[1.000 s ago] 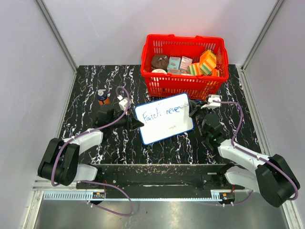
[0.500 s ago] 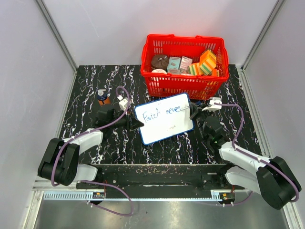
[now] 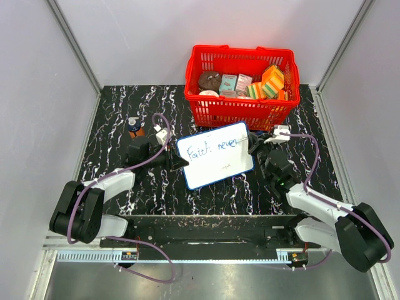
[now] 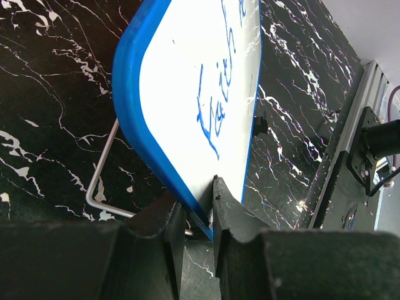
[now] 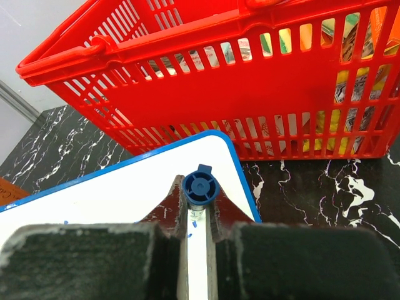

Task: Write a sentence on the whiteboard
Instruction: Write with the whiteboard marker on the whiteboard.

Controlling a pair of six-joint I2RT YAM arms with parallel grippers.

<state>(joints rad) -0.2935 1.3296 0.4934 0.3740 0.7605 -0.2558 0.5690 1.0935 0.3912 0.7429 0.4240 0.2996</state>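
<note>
The left gripper (image 4: pixel 199 209) stays clamped on the whiteboard's (image 3: pixel 215 167) left edge, steadying it just in front of the red basket (image 3: pixel 237 112). The sentence (image 3: pixel 214 149) reads "Faith never", the same as a second ago (no new stroke). The right gripper (image 3: pixel 253 145), pinching the marker (image 5: pixel 200 186), has barely drifted by the board's right edge, so you should judge "fails" unwritten.

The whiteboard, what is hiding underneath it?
A bent silver wire pokes out beneath the whiteboard, above the black marbled table. Where the wire attaches, and anything else under the board, is covered.
</note>
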